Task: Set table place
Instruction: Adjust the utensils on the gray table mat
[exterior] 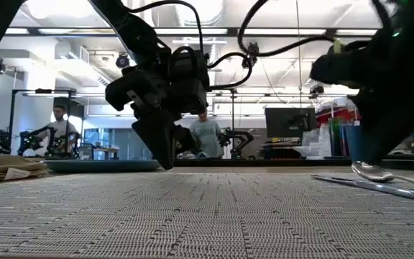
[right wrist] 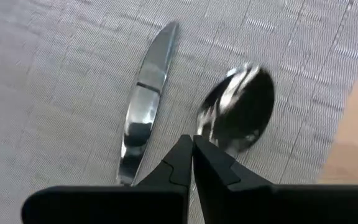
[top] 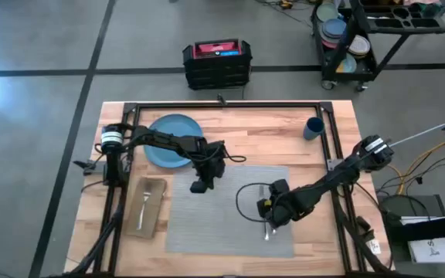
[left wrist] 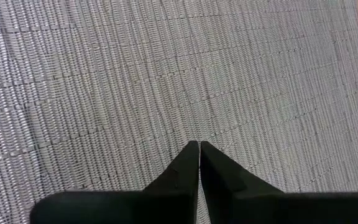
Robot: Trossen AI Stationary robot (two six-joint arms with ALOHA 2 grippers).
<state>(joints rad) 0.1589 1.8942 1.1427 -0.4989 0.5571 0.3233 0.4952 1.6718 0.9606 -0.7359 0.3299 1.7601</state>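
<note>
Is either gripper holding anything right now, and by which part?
Nothing is held. The left gripper is shut, empty, above the placemat. The right gripper is shut just above the spoon, beside the knife.

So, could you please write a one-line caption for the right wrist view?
Right gripper, fingers shut, above the grey woven placemat, beside the silver knife and silver spoon.
</note>
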